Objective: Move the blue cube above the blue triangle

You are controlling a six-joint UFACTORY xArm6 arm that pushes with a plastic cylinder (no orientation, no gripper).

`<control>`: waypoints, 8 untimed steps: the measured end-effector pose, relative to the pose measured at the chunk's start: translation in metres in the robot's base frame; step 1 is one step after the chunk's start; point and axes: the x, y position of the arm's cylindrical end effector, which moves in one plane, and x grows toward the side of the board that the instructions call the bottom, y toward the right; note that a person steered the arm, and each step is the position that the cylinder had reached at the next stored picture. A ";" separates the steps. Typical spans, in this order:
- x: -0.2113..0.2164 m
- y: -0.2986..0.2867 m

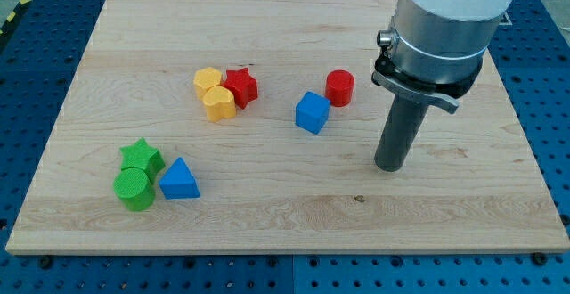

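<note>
The blue cube [312, 112] lies near the middle of the wooden board, just left and below a red cylinder [339, 88]. The blue triangle [180, 180] lies at the lower left, touching a green cylinder [134, 189]. My tip [389, 166] rests on the board to the right of the blue cube and a little lower, clearly apart from it. The rod hangs from a large grey arm body at the view's top right.
A green star [141, 157] sits above the green cylinder. Two yellow blocks [214, 93] and a red star [240, 86] cluster left of the blue cube. The board's edge [285, 251] runs along the bottom, with blue perforated table around.
</note>
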 end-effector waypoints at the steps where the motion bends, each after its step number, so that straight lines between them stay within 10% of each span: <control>1: 0.000 0.000; 8: -0.090 -0.058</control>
